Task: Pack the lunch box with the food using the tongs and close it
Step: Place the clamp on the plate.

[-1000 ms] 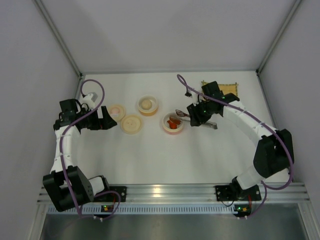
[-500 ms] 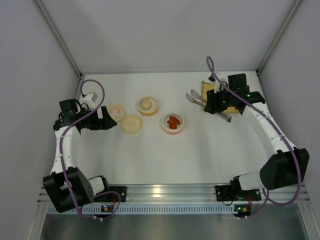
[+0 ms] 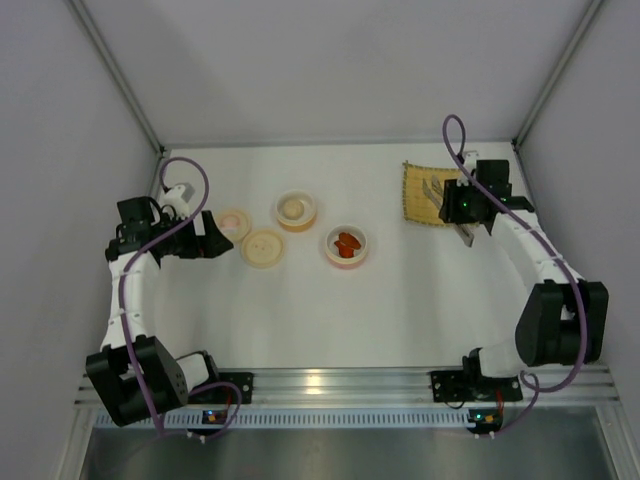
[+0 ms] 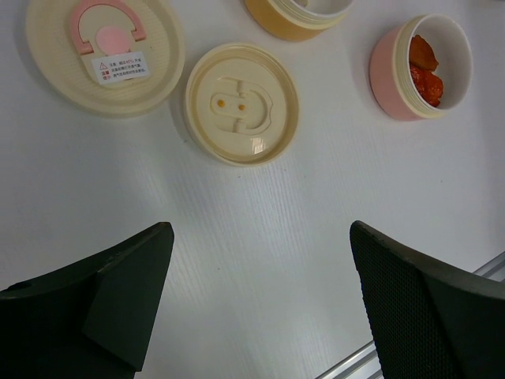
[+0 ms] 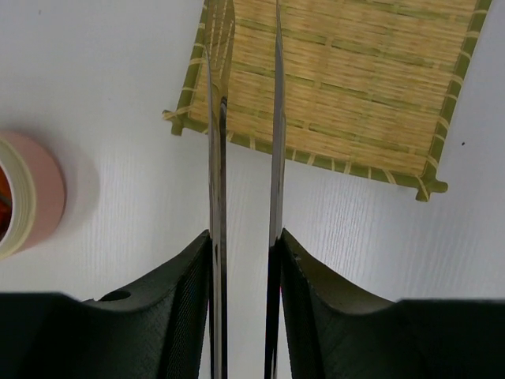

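The tongs (image 5: 217,158) overhang the mat (image 5: 355,87) (bowl (image 5: 28,201) leftward).

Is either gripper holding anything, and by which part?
Right gripper pinches the tongs across both arms, partway along their length. Left gripper is open, holding nothing.

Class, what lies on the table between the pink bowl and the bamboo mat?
Nothing; bare table separates the pink bowl and bamboo mat, clearest in the top view.

Slim silvery metal tongs (image 5: 218,181): clamped btwn fingers of right gripper (image 5: 245,249), arms approx. parallel w/ narrow gap, tips over yellow bamboo mat (image 5: 355,103). Red-orange sausage-like bits (image 4: 426,67): inside open pink round pot (image 4: 385,63). Pale cream roundish lump (image 3: 294,208): inside yellow-orange round pot (image 4: 288,24), uncovered.
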You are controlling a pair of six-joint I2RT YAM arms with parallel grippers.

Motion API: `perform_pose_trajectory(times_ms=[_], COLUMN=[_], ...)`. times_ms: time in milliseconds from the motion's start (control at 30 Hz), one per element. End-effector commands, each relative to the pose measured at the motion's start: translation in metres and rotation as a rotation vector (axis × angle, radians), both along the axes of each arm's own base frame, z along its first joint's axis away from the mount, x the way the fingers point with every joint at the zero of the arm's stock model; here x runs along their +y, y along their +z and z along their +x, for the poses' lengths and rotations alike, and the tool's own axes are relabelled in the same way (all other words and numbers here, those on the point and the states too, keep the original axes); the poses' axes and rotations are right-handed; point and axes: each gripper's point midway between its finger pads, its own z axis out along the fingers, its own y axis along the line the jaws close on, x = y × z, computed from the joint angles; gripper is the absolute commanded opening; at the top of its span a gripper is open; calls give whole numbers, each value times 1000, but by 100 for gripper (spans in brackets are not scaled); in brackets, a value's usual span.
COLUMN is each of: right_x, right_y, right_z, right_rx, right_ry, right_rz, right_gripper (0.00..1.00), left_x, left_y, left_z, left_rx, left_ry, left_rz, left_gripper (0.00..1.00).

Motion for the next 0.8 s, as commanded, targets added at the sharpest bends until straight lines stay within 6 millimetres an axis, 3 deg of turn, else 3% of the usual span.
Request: perform_pose_trajectory(times_ms=[0, 267, 433, 767], right_x=[-11, -19, -21, -22], right_y=[3, -48, -74, -92], right_z=[39, 61, 58, 38], right_rx=[-96, -37, 14, 106], right_ry=[-116, -160, -133, -119], right_rz=[28, 2, -38, -54], right_gripper=[36, 36, 39, 41], left_x=[2, 5, 6, 6], left_y=[20, 10, 10, 8], left_z=[7, 7, 9, 5], left_rx=[-69, -50, -50, -44], left_ry=[-13, -9, -6, -15], left_rz=[16, 33, 35, 40], left_gripper=[98, 98, 98, 98])
